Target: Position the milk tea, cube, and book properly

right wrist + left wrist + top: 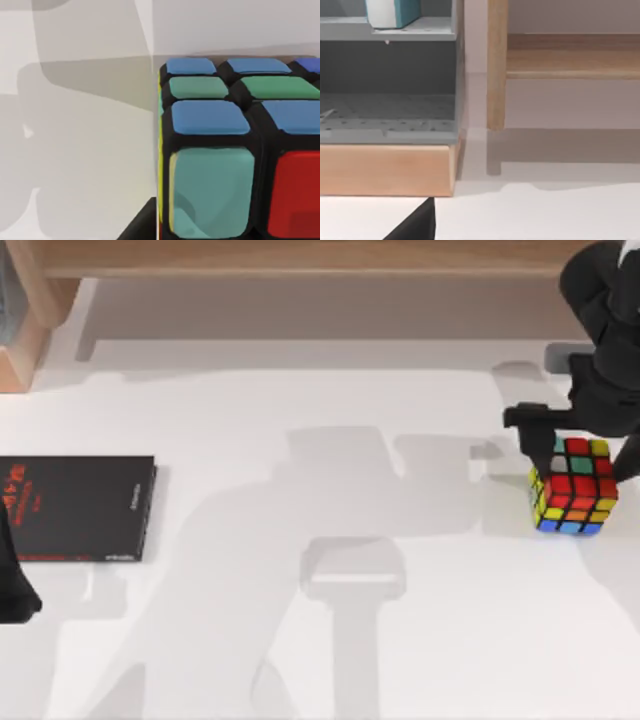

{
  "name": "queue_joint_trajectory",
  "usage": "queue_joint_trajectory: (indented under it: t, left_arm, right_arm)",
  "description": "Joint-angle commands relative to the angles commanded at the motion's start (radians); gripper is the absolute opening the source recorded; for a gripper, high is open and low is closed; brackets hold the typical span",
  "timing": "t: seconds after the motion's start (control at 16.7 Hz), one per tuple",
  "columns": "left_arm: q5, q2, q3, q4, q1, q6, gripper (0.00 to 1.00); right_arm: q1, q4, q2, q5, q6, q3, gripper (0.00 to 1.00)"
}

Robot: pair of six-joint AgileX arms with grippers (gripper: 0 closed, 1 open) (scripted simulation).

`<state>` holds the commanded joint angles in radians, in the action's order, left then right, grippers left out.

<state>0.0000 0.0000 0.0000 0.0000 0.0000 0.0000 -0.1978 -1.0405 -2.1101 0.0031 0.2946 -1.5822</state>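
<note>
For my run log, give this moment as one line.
right gripper: jaws open around multicoloured puzzle cube | left arm: parked at left edge | thin black book: flat on table

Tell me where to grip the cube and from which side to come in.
Grip the cube across two opposite flat side faces, coming straight down from above. It sits square on the table with open space around it. The right end effector is already beside its far edge.

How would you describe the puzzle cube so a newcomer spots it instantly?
Start at the white table and go to its right side, where the right claw straddles the puzzle cube. It is small with black edges and a patchwork of coloured stickers, unlike the flat black book lying far left.
</note>
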Motion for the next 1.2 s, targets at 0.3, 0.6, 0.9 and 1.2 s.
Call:
queue_joint_trajectory:
  t: [0.3,0.6,0.9,1.2]
  left_arm:
    - [0.000,0.000,0.000,0.000,0.000,0.000,1.00]
    - [0.000,0.000,0.000,0.000,0.000,0.000,1.00]
    - [0.000,0.000,0.000,0.000,0.000,0.000,1.00]
    - [0.000,0.000,0.000,0.000,0.000,0.000,1.00]
  right_arm:
    - [0.001,-0.094,0.023,0.000,-0.001,-0.068,0.00]
    - [-0.001,-0.099,0.023,0.000,0.000,-0.074,0.00]
    - [-0.155,0.064,0.039,0.074,-0.089,-0.131,0.00]
    - [-0.415,0.433,0.063,0.275,-0.213,-0.216,0.00]
